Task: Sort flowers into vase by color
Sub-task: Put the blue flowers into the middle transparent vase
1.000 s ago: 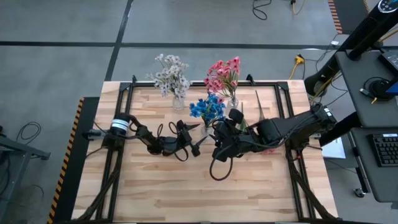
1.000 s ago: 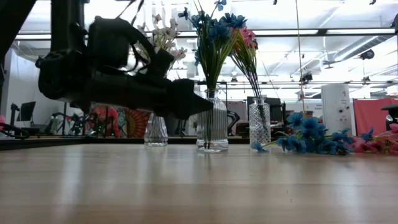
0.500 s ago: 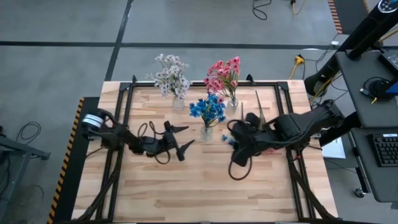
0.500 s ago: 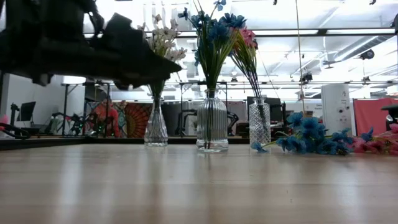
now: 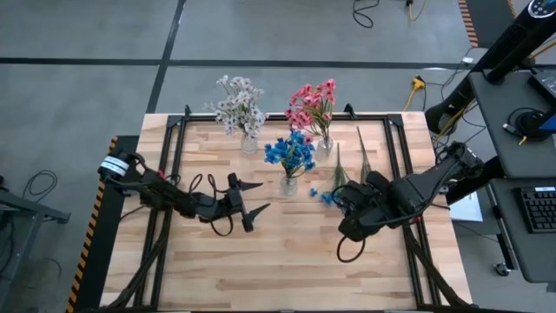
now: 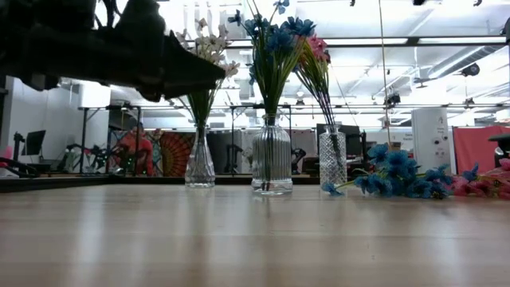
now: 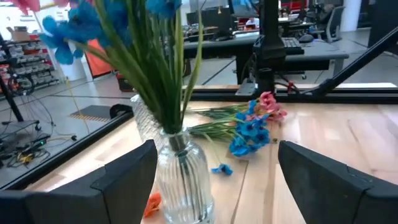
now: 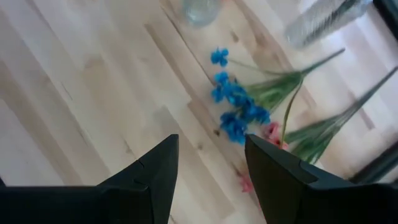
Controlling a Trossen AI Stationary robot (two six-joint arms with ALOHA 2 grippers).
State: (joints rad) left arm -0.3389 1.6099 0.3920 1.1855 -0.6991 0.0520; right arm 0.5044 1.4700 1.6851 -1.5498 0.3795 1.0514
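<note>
Left pincer (image 5: 257,197) gapes wide, empty, near the blue-flower vase (image 5: 288,183); right pincer (image 8: 208,171) hangs parted, empty, above loose flowers (image 5: 337,184) on the wooden bench (image 5: 278,269).

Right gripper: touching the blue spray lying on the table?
Apart. The right wrist view shows the right gripper open and empty, its fingertips well above the loose blue spray. The high view agrees.
</note>
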